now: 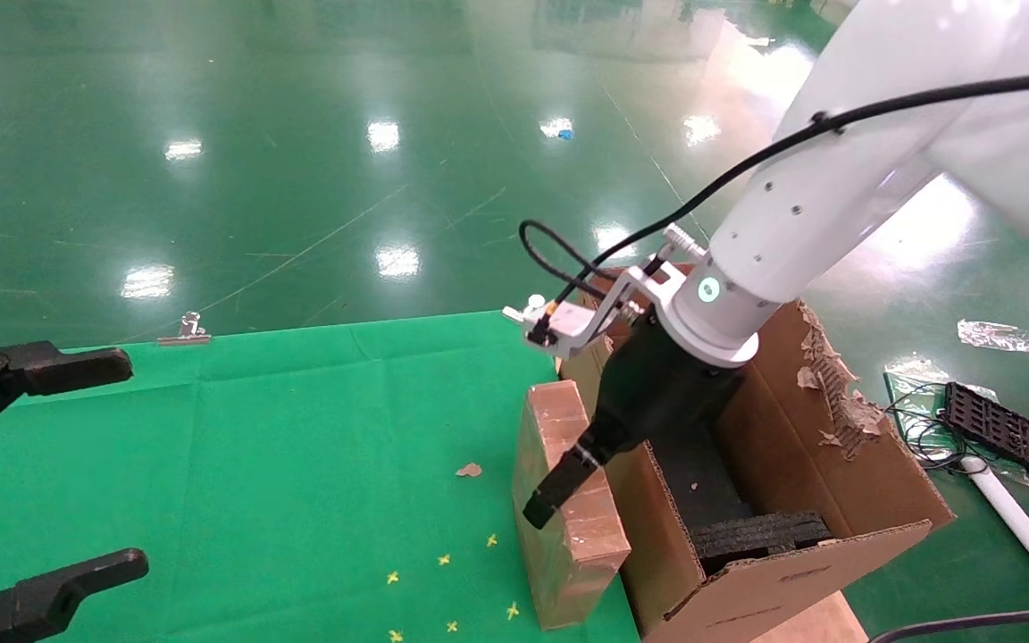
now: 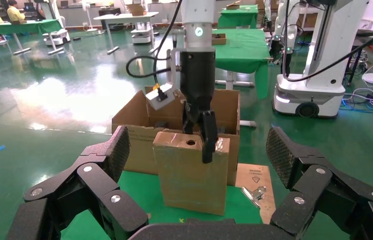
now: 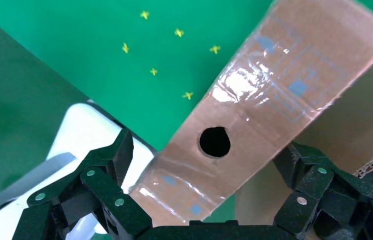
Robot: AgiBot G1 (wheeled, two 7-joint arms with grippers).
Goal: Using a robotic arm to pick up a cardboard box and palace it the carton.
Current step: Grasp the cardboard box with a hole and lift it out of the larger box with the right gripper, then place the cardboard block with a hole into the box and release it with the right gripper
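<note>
The small cardboard box (image 1: 568, 536) stands upright on the green cloth, against the carton's (image 1: 836, 464) near wall. Its narrow top face has a round hole (image 3: 214, 141). My right gripper (image 1: 568, 482), on the white arm (image 1: 791, 223), hangs over the box top and straddles it: one finger (image 2: 208, 137) lies down the front face and the other is behind it. The fingers are spread in the right wrist view (image 3: 204, 150). The box (image 2: 189, 175) still rests on the cloth. Black foam (image 1: 756, 536) lies inside the carton. My left gripper (image 1: 126, 464) is open and idle at the far left.
A binder clip (image 1: 186, 329) sits at the cloth's far edge. A cardboard scrap (image 1: 470, 470) and small yellow marks (image 1: 443, 560) lie on the cloth. A black tray (image 1: 1001, 430) and cables are on the floor to the right. The carton's far flap is torn (image 1: 827, 384).
</note>
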